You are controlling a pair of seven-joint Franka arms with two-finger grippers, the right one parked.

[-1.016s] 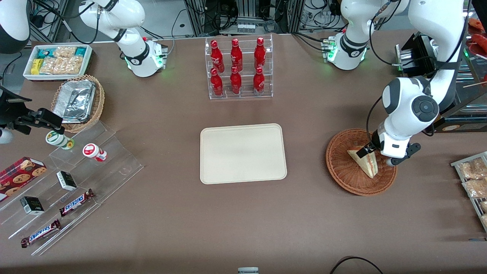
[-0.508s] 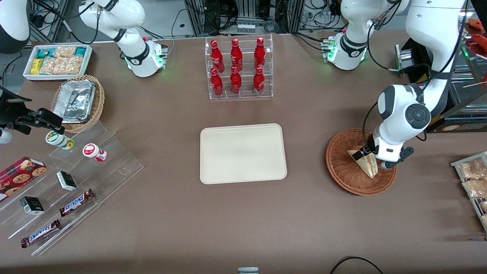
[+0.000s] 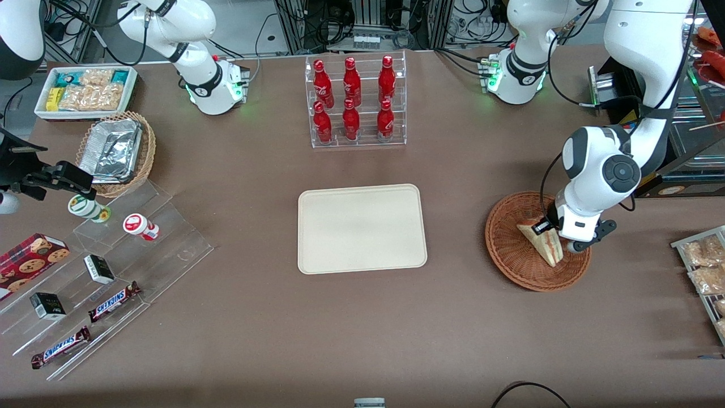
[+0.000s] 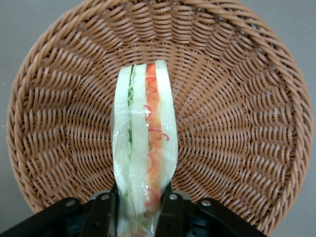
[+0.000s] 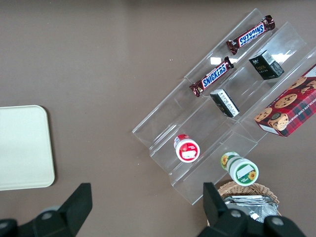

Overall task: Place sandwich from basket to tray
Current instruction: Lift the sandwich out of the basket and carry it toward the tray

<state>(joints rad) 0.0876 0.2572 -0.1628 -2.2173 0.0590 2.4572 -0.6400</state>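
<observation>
The sandwich is a pale wedge with red and green filling, standing on edge in the round reddish-brown wicker basket toward the working arm's end of the table. My left gripper is down in the basket at the sandwich's wide end. In the left wrist view the black fingers press on both bread faces of the sandwich, and the wrap is pinched between them. The basket's weave surrounds the sandwich. The beige tray lies flat at the table's middle with nothing on it.
A clear rack of red bottles stands farther from the front camera than the tray. Toward the parked arm's end are clear steps with snack bars, a tan basket of foil containers and a white snack bin. Packets lie beside the basket.
The left arm's wrist moved down over the basket onto the sandwich's wide end, then held still. The sandwich stays in the basket.
</observation>
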